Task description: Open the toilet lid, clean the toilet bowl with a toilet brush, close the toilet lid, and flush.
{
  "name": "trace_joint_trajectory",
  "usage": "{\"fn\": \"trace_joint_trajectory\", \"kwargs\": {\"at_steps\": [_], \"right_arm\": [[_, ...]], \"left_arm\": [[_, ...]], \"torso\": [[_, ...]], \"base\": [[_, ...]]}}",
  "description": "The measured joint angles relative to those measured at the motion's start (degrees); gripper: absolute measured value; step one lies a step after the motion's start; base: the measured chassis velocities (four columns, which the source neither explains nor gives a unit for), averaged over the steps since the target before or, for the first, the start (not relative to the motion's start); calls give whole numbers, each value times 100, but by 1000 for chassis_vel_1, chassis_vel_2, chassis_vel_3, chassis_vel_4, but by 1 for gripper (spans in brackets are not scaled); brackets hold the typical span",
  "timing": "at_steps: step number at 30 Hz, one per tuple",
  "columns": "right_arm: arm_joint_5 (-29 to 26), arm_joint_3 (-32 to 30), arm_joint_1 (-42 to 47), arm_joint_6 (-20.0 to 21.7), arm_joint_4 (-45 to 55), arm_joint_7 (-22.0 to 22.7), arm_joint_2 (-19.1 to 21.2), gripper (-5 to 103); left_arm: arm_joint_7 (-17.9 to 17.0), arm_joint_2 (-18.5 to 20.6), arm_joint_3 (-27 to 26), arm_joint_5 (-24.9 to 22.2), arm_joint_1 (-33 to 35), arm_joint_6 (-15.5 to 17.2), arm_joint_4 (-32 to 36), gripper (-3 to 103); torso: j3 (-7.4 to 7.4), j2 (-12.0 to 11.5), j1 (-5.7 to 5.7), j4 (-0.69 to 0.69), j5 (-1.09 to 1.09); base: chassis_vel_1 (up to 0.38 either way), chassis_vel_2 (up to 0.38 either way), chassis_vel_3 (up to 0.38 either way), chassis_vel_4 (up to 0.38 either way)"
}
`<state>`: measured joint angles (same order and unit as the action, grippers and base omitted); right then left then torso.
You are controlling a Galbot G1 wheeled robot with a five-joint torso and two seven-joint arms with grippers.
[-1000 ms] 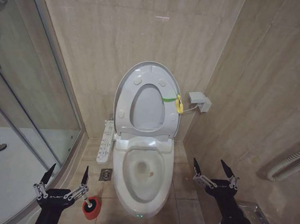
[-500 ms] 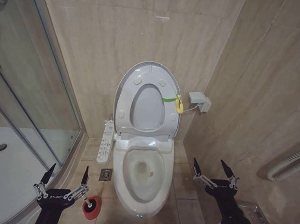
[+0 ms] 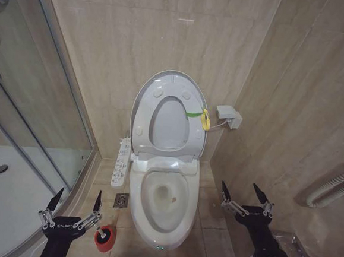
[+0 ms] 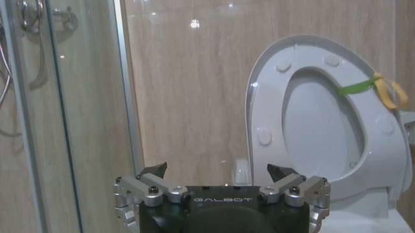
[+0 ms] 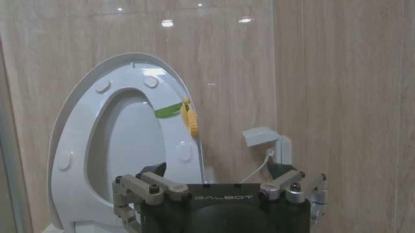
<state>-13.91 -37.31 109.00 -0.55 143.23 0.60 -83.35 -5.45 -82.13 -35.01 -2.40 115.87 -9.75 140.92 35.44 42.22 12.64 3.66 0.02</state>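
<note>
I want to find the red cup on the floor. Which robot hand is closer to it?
The left gripper. It hovers just beside the red cup, jaws open. The right gripper hangs to the right of the toilet bowl, by the side wall.

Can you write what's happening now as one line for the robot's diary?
toilet lid: up | toilet bowl: uncovered | toilet brush: in holder | left end effector: open, empty, beside brush | right end effector: open, empty

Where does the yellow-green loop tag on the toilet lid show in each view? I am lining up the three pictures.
Head view: loop tag on the raised toilet lid's right edge.
Left wrist view: upper right.
Right wrist view: centre.
Shared landmark: the beige tiled wall behind the lid.
</note>
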Motion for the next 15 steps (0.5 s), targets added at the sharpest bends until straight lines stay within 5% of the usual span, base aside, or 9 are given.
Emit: {"fn": "trace_joint_trajectory", "kwargs": {"at_steps": [9, 15], "right_arm": [[0, -1, 0, 0, 0, 0, 0, 100], [0, -1, 0, 0, 0, 1, 0, 100]], "left_arm": [[601, -219, -132, -593, -1465, 1023, -1232, 100], [842, -514, -271, -528, -1761, 979, -1694, 102]], "torso": [[0, 0, 0, 1, -3], [0, 0, 1, 0, -3]], "base": [[0, 0, 0, 0], [0, 0, 0, 0]]}}
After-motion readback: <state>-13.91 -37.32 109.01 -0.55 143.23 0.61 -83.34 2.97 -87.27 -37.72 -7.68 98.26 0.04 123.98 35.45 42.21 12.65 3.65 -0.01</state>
